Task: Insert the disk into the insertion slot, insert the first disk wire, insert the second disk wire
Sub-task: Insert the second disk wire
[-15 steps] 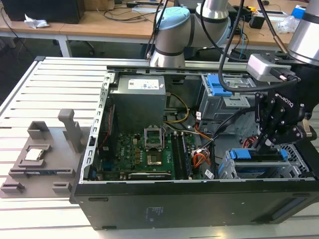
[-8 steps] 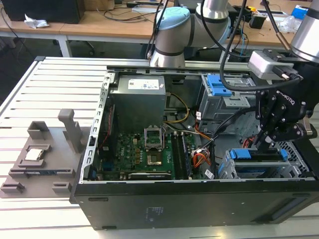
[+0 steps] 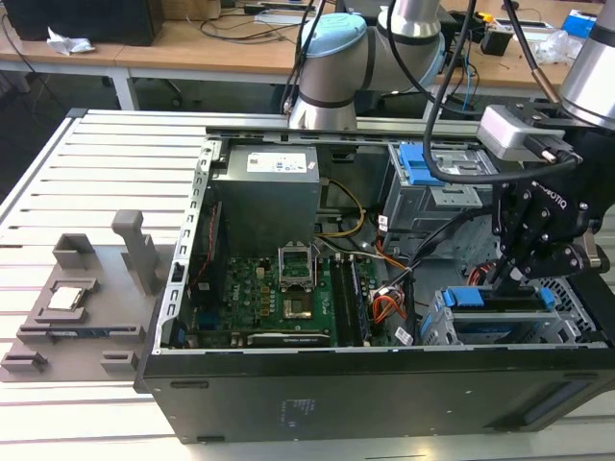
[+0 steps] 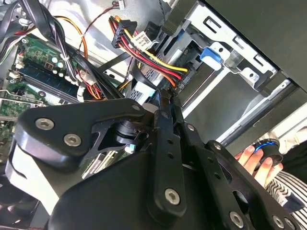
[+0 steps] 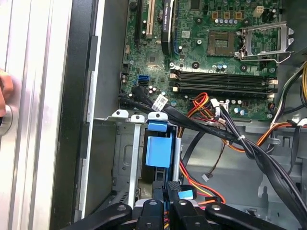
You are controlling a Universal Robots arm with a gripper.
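Green motherboard (image 3: pixel 288 293) fills the case's left part in the exterior view; to its right I see the disk (image 3: pixel 500 300), blue-framed, seated in the insertion slot (image 3: pixel 437 327). My gripper (image 3: pixel 519 279) hangs just over it, fingers drawn narrow, possibly pinching a connector there.

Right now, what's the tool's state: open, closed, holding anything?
Tool: closed, its tips down at the disk seated in the insertion slot; what it pinches cannot be told.

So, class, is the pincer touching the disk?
Cannot tell. In the first wrist view the pincer comes in front of one end of the disk, hiding any contact or gap between them.
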